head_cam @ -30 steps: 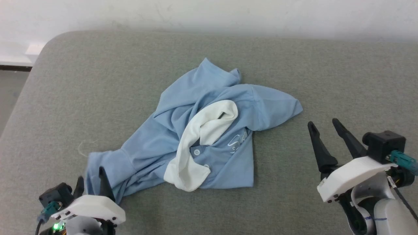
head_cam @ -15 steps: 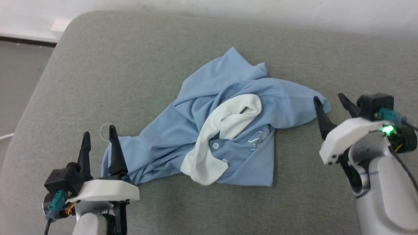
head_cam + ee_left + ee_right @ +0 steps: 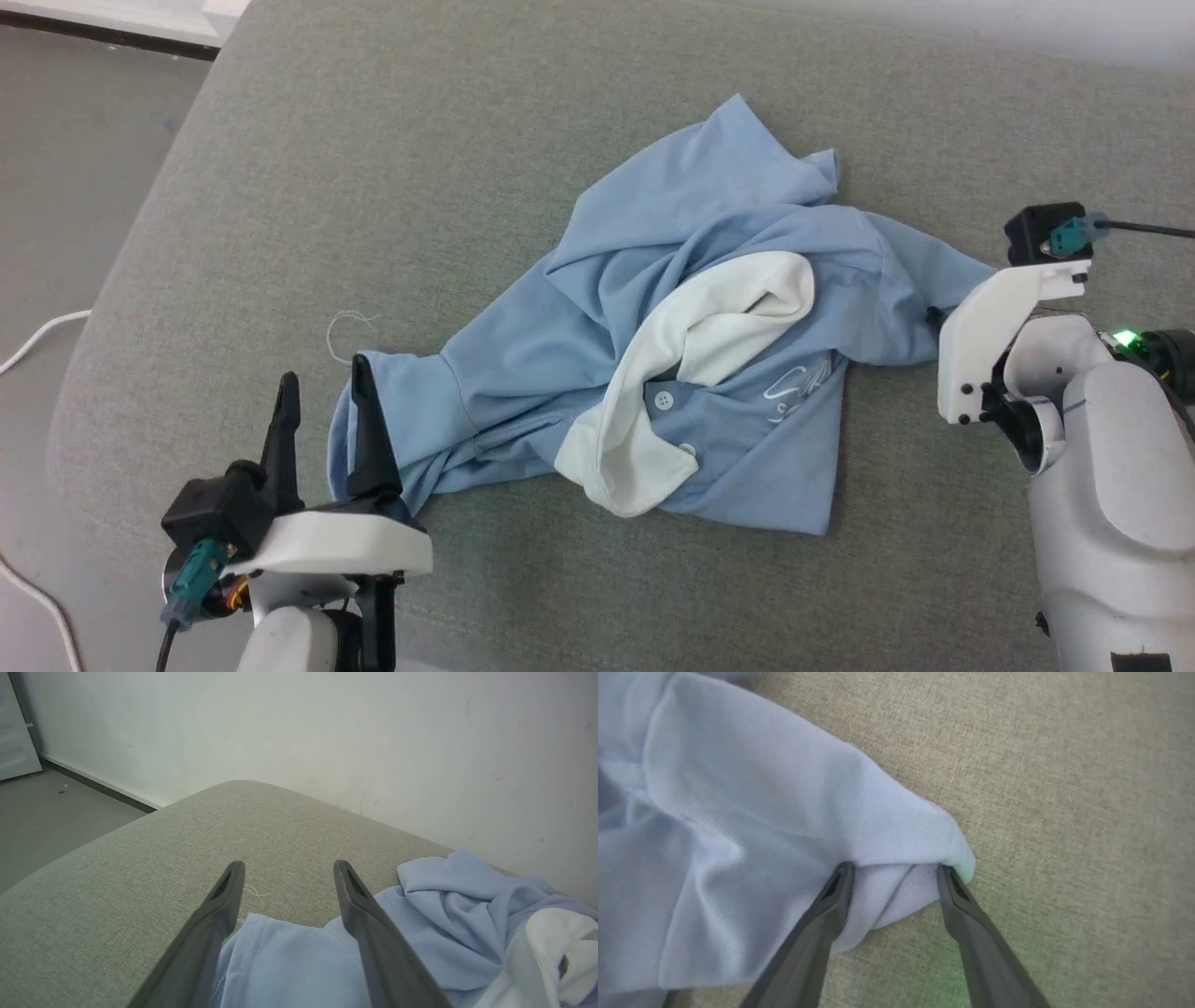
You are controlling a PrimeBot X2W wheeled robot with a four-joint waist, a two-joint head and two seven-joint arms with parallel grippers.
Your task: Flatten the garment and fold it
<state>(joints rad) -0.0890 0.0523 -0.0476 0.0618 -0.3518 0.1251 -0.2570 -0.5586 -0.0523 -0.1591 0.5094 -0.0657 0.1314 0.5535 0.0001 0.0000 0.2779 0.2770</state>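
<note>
The garment [image 3: 653, 308], a light blue polo shirt with a white collar [image 3: 691, 355], lies crumpled in the middle of the grey cushion [image 3: 373, 168]. My left gripper [image 3: 325, 373] stands open at the near left sleeve, its right finger over the sleeve's hem. The left wrist view has that sleeve [image 3: 289, 961] lying between the spread fingers of the left gripper [image 3: 288, 867]. My right gripper [image 3: 934, 319] tips down onto the far right sleeve. The right wrist view shows the right gripper [image 3: 895, 871] open, its fingers straddling the sleeve's tip [image 3: 896, 830] and resting on the cloth.
The cushion's rounded left edge [image 3: 140, 280] drops to a grey floor [image 3: 75, 187] where a white cable [image 3: 37, 331] lies. A loose white thread [image 3: 345, 327] sits beside the left sleeve. A pale wall [image 3: 373, 742] stands behind the cushion.
The camera has swung, shifting the whole picture. My right gripper has come from open cushion to the right sleeve's tip and tipped down. My left gripper has risen beside the left sleeve and spread wider.
</note>
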